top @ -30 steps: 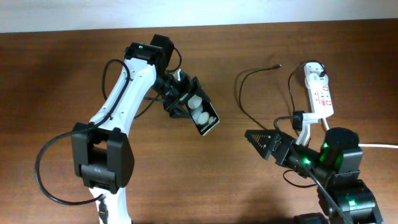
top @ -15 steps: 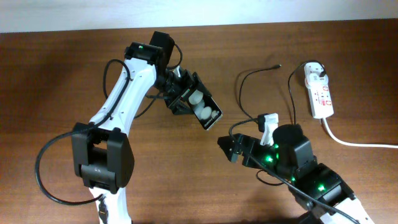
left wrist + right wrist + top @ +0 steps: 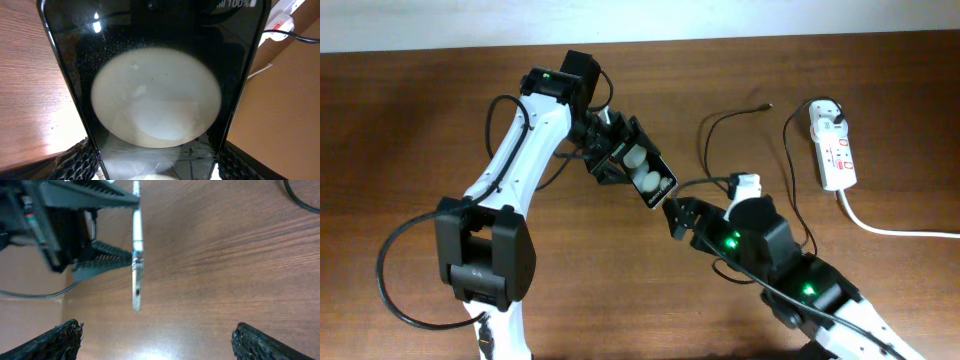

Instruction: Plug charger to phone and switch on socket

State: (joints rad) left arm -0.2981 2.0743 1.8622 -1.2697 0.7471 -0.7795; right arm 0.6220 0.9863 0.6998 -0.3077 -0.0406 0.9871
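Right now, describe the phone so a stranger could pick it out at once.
Follow the white left arm across the brown table to its hand. The phone is the flat black slab gripped there. Unlike the white power strip at the far right, its glossy face shows two white round spots.

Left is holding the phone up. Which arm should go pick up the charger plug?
Right. The left gripper is shut on the phone; the right gripper is open, empty, and the charger plug lies loose on the right arm's side.
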